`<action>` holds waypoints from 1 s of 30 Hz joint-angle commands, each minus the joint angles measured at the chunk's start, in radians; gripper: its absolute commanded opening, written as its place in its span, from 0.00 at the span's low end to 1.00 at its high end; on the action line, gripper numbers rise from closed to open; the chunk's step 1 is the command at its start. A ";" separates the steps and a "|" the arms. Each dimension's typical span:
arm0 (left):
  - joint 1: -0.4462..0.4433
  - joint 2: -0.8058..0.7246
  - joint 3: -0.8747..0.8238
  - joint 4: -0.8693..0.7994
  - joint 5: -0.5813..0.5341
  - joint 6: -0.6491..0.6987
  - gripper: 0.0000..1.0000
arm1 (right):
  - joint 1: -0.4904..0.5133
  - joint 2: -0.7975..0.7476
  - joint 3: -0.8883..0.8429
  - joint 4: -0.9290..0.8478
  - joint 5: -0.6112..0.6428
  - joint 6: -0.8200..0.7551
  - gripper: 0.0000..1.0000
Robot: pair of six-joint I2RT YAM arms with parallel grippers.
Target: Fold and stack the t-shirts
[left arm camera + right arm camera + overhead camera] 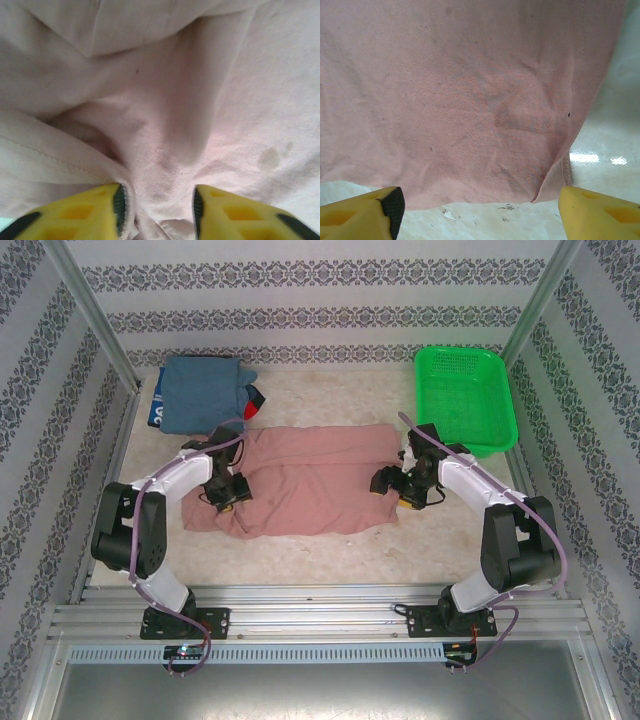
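The pink t-shirt [310, 485] is soft matt cloth, a fine knit with stitched hems (faintly stained in spots). The bench [605, 165] is pale, marbled and glossy. The basket [465, 390] is shiny green plastic mesh. The left gripper [157, 215] has smooth yellow plastic fingers [75, 215] with dark pads [119, 202].

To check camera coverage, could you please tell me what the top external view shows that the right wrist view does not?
Top external, not right wrist: the green basket, the folded blue-grey shirt, the left arm. Right wrist, not top external: hem stitching, crumbs on the table. Both: the pink t-shirt and the open right gripper.
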 commanded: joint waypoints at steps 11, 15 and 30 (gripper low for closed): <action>0.251 -0.370 -0.200 0.062 0.091 -0.149 0.67 | -0.008 -0.036 0.008 0.012 -0.029 -0.024 0.90; 0.369 -0.415 -0.356 0.277 0.196 -0.261 0.68 | -0.003 -0.058 0.011 0.036 -0.047 -0.046 0.96; 0.438 -0.304 -0.458 0.602 0.195 -0.360 0.57 | 0.004 -0.142 0.001 0.078 -0.083 -0.057 0.98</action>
